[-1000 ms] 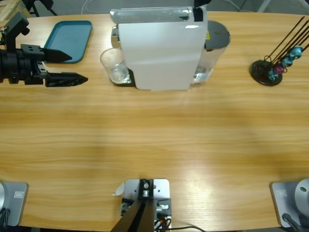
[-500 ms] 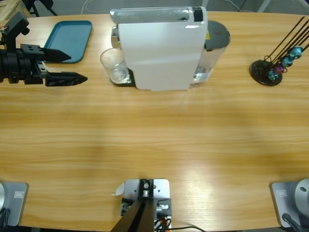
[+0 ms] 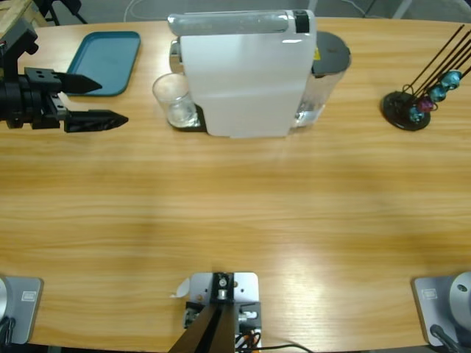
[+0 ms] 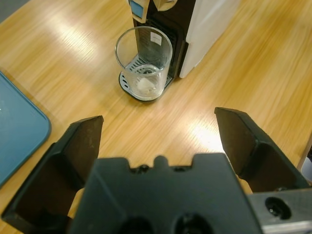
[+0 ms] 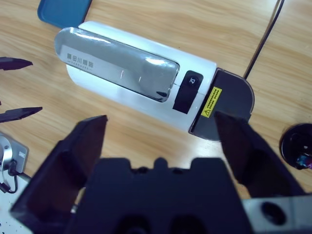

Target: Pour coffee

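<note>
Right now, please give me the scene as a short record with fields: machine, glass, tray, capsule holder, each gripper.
coffee machine: white, at the table's far middle, black button on top
glass: clear, upright on the machine's drip tray, looks empty
tray: blue, far left, nothing on it
capsule holder: black stand, far right, a few capsules
left gripper: open, holds nothing, points at the glass, apart from it
right gripper: open, above the machine, looking down

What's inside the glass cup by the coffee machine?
The clear glass cup looks empty: no coffee shows, only the round drip grate beneath it, seen through its bottom. The white coffee machine hides the spout from above.
</note>
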`<state>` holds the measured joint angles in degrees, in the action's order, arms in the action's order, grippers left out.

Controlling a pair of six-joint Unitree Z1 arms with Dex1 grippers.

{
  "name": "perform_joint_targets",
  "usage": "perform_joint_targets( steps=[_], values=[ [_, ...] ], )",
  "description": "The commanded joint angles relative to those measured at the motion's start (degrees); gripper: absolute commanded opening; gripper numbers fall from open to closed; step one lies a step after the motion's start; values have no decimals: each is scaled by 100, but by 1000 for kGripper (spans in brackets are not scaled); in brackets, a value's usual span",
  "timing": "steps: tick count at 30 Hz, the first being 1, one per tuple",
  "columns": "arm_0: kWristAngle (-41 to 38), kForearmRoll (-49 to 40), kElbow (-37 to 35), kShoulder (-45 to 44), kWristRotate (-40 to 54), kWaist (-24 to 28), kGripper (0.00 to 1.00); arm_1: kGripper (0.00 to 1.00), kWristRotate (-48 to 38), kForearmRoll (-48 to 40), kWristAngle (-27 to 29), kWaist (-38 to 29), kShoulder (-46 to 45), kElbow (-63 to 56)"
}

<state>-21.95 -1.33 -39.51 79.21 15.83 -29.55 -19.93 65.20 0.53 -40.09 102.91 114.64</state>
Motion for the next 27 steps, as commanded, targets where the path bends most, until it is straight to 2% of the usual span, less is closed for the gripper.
perform_joint_targets(
  steps=[1, 27],
  values=[
    [109, -86, 196, 60, 150, -33, 1000, 1000, -81, 125, 79, -42, -150, -288],
    [112, -86, 216, 46, 236, -42, 1000, 1000, -129, 116, 267, -16, -238, -455]
  ],
)
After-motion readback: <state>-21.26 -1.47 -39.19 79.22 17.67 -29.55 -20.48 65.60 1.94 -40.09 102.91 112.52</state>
